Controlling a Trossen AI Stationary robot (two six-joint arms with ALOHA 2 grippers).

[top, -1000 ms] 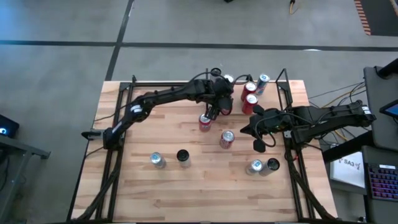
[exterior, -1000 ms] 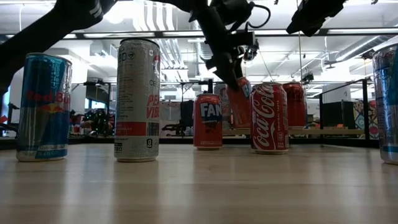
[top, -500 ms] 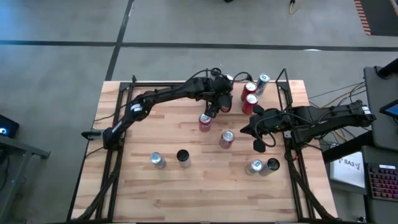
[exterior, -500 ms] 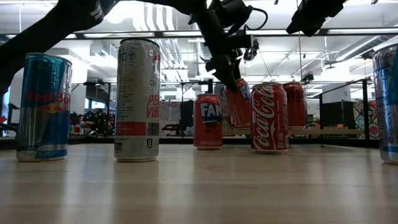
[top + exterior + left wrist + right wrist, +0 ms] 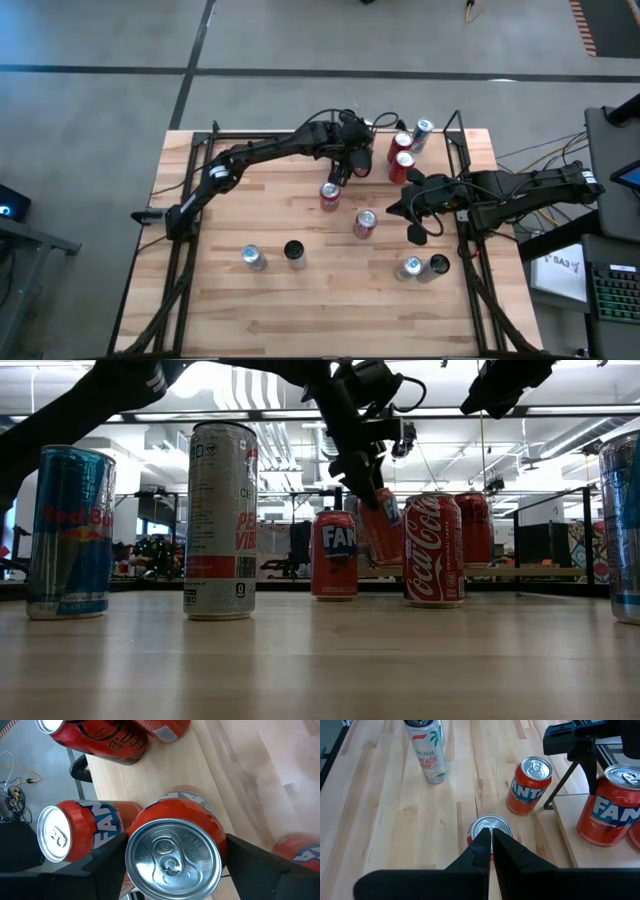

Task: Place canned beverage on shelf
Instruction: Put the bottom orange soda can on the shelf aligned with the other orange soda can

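An orange Fanta can (image 5: pixel 172 855) (image 5: pixel 384 526) hangs in the air at the shelf's (image 5: pixel 520 571) edge, with my left gripper (image 5: pixel 348 166) (image 5: pixel 172 870) holding it. On the shelf stand another Fanta can (image 5: pixel 75 832), a Coca-Cola can (image 5: pixel 100 737) and a slim can (image 5: pixel 422 131). Toward the table's right side my right gripper (image 5: pixel 414 235) (image 5: pixel 490 837) hovers shut above a red can (image 5: pixel 490 825), touching nothing. My left gripper pinches the Fanta can's upper side wall (image 5: pixel 212 827) between its two fingers (image 5: pixel 250 862), one on each side, just under the top rim. The fingers slant down from the table's left side. The can hangs below them, tilted and clear of table and shelf.
On the tabletop stand an orange Fanta can (image 5: pixel 329 196), a red can (image 5: pixel 364 223), a blue can (image 5: pixel 252 258), a white can with a dark top (image 5: pixel 295 250) and two cans at the near right (image 5: pixel 411 267) (image 5: pixel 438 264). Black frame posts (image 5: pixel 456 118) rise at the table's sides.
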